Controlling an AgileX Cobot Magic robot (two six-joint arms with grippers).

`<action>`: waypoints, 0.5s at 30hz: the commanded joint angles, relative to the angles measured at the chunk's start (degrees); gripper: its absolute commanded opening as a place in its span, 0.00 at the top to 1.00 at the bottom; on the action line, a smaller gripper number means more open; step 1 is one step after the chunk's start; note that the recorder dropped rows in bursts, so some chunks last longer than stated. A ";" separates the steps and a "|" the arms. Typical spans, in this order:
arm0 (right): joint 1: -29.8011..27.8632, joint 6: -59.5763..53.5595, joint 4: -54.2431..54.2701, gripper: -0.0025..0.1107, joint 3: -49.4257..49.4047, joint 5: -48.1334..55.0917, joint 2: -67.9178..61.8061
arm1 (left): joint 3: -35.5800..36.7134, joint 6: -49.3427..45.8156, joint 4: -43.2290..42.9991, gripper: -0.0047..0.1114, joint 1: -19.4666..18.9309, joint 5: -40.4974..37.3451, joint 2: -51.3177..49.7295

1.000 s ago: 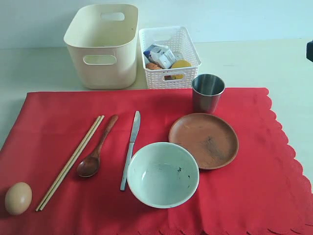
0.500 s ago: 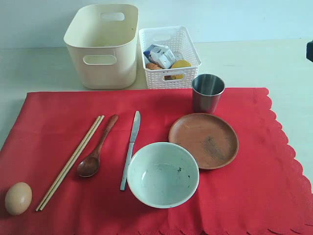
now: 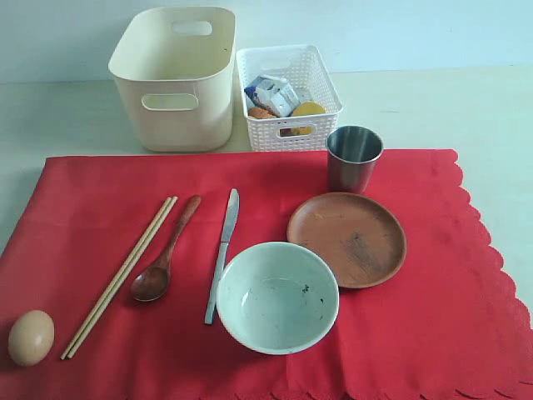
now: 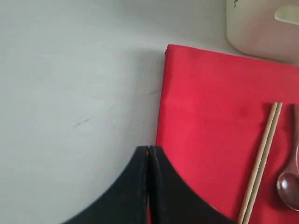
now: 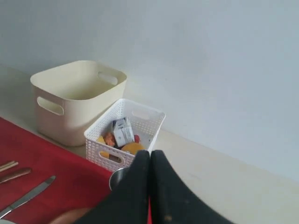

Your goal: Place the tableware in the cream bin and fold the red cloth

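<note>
The red cloth (image 3: 433, 317) lies spread flat on the worktop (image 3: 466, 108), carrying from left to right an egg (image 3: 31, 337), the chopsticks (image 3: 121, 276), the wooden spoon (image 3: 162, 254), the knife (image 3: 221, 252), the bowl (image 3: 277, 297), the brown plate (image 3: 346, 239) and, at the far edge, the upright steel cup (image 3: 354, 157). The cream bin (image 3: 173, 79) stands on the worktop just beyond the cloth's far edge, left of centre, with a white lattice basket (image 3: 287, 96) of food just beside it on the right. The left tool (image 4: 148, 154) hangs over the cloth's left edge with its jaws pressed together on nothing, and the right tool (image 5: 150, 155) is likewise closed and holds nothing.
</note>
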State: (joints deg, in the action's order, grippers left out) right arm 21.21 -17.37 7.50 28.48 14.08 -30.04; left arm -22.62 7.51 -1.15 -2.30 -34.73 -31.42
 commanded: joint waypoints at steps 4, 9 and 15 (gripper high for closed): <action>-0.22 -0.18 -0.63 0.98 -0.21 3.39 7.42 | 0.04 -10.04 8.42 0.96 0.21 -1.23 -8.35; -0.22 1.10 -0.63 0.98 -2.51 5.86 11.38 | 0.04 -16.00 15.80 0.82 1.26 -1.90 -15.42; -0.22 1.10 -1.55 0.98 -3.85 5.66 14.05 | -0.06 -25.73 24.89 0.39 2.83 -4.30 -26.36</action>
State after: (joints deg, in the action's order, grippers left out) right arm 21.21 -16.55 6.71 25.15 19.90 -16.36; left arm -22.62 -14.27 19.78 -0.23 -37.92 -54.29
